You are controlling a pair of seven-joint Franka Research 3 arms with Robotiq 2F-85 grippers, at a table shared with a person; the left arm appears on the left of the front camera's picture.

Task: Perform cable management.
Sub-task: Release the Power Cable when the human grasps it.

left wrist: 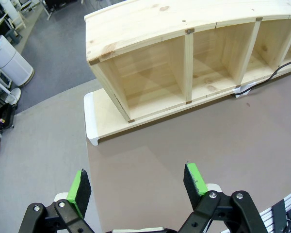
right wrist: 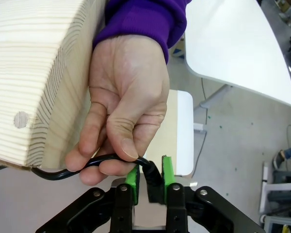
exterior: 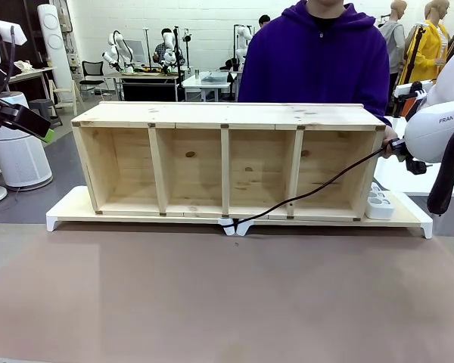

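**Cable strung from front clip to right end of shelf, plug at right claw**

Front: cable has its long axis on a diagonal; low end at a white clip on the front edge of the white base board, high end up-right at the person's hand by the right end of the wooden shelf; it crosses in front of the two right-hand compartments. White socket block sits on the board just below; right arm crowds that corner. Left claw hangs well off to the left, clear of the worktop.

Left wrist: left claw open, nothing between the pads, above bare worktop; cable off to the right, running from the shelf's middle.

Right wrist: hand pinches the cable beside the shelf's end panel; plug end points into the right claw, between pads a narrow gap apart; can't tell if clamped.
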